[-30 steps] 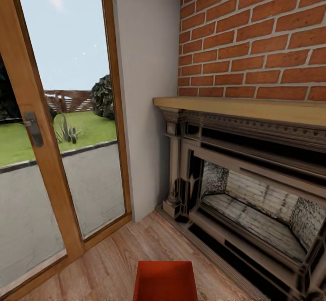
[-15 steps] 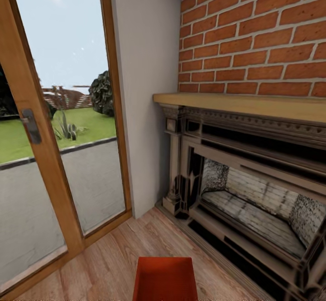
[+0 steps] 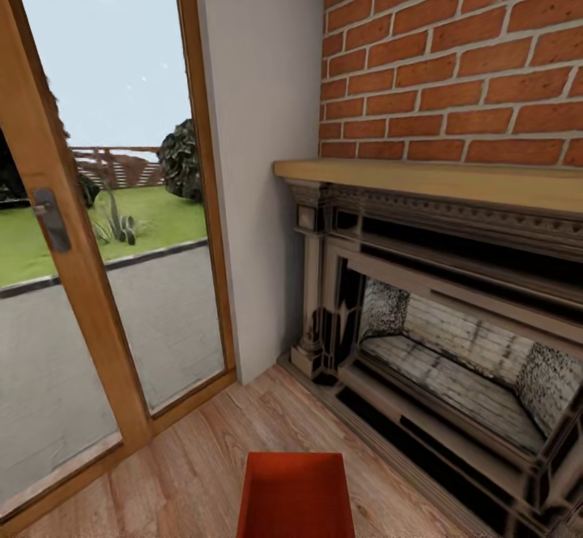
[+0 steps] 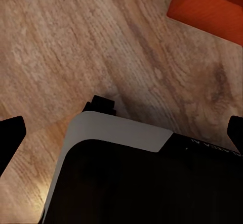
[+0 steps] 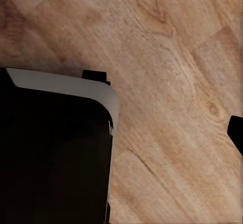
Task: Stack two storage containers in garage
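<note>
light wood floor (image 3: 202, 457) runs up to a brick fireplace (image 3: 453, 295) at 3 o'clock and a wood-framed glass door (image 3: 89, 222) at 9 o'clock. one orange-red storage container (image 3: 295, 496) sits on the floor at 6 o'clock, open side up. its corner (image 4: 210, 6) is in the left wrist view too. left fingers (image 4: 11, 135) are spread wide and hold nothing. right fingers (image 5: 236, 132): i cannot tell.

Head forward-down — wrists floorward, close
</note>
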Motion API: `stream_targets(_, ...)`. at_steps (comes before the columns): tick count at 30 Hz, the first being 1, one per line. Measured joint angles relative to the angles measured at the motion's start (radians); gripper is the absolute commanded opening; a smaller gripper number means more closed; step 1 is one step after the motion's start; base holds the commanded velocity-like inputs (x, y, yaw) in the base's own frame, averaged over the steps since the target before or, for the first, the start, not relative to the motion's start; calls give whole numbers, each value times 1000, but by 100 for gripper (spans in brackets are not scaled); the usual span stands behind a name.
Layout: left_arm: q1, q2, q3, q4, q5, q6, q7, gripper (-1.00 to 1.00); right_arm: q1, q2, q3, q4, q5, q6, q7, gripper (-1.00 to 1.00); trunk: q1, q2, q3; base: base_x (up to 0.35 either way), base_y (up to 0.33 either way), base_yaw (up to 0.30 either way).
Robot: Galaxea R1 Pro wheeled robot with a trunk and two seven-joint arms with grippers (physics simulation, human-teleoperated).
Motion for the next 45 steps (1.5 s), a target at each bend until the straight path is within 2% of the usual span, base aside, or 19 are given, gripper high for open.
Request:
stream_targets(20,0,-2,4,2,14,-1,-9,100,0,-7,0,0,3,-6,6,100,0,0,-32,0,-46,0)
stream_targets(36,0,-2,4,2,13,1,-8,100,0,-4,0,0,2,-5,7,100,0,0,-58,0,-3,0)
stream_targets(45,0,-2,1,-1,2,0,-4,100,0,-6,0,0,2,-7,-1,100,0,0,-72,0,0,0)
